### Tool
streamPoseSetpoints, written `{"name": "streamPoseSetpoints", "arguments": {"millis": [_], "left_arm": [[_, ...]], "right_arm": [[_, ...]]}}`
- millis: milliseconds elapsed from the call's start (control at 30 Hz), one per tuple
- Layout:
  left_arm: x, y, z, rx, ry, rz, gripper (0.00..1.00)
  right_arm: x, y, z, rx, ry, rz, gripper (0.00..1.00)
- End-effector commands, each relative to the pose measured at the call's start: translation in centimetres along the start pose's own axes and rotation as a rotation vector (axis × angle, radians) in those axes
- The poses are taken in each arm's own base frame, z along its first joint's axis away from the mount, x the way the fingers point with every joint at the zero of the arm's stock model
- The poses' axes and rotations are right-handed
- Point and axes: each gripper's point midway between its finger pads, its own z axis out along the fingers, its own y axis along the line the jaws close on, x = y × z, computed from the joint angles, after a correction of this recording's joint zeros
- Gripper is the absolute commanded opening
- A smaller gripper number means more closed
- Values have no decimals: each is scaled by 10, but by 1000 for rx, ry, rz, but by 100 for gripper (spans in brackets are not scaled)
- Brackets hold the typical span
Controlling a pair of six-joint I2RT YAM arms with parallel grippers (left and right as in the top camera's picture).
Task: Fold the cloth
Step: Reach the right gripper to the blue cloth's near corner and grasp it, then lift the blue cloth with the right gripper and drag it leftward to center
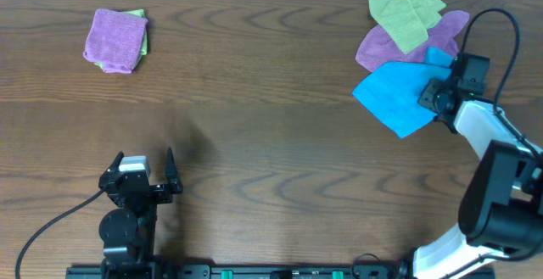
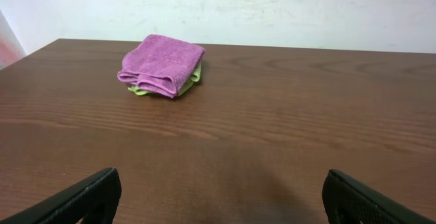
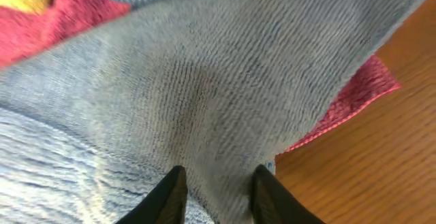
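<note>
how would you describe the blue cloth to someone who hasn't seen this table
On the table, look at the far right corner, where three cloths overlap in a loose pile. The blue cloth lies at the pile's near edge, partly over a purple cloth with a yellow-green cloth behind. It is the only sky-blue one, and the right pincer is closing on its edge.

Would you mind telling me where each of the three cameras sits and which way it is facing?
Overhead: above the table, looking straight down; the left gripper is open at the bottom, the right gripper at the blue cloth.
Left wrist: low, facing across the table toward the folded purple cloth; its two open fingers frame the bottom.
Right wrist: close above the blue cloth, its fingers closing on it.
Shared: overhead and left wrist both show the folded purple cloth.
</note>
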Motion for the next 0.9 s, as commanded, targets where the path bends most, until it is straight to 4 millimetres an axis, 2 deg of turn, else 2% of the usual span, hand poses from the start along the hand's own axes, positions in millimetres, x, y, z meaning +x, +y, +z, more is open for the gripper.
{"name": "streamPoseSetpoints", "arguments": {"millis": [0,67,167,300,433,533,733,867], "left_arm": [[16,4,3,-21,36,-7,95],[16,4,3,-21,36,-7,95],[16,4,3,-21,36,-7,95],[16,4,3,-21,36,-7,95],[16,4,3,-21,36,-7,95],[16,4,3,-21,36,-7,95],[16,4,3,-21,36,-7,95],[16,4,3,-21,36,-7,95]], "right_arm": [[-20,1,-14,-14,-53,12,19],[-20,1,-14,-13,-51,12,10],[-19,1,-14,-13,-51,12,3],[-19,2,-14,-18,-49,12,2],[-27,16,-25,-95,-64,11,1],[-37,18,-41,-109,-103,12,2],[-52,23,-88,-143,-167,9,1],[-53,42,-140,-223,-216,-37,2]]}}
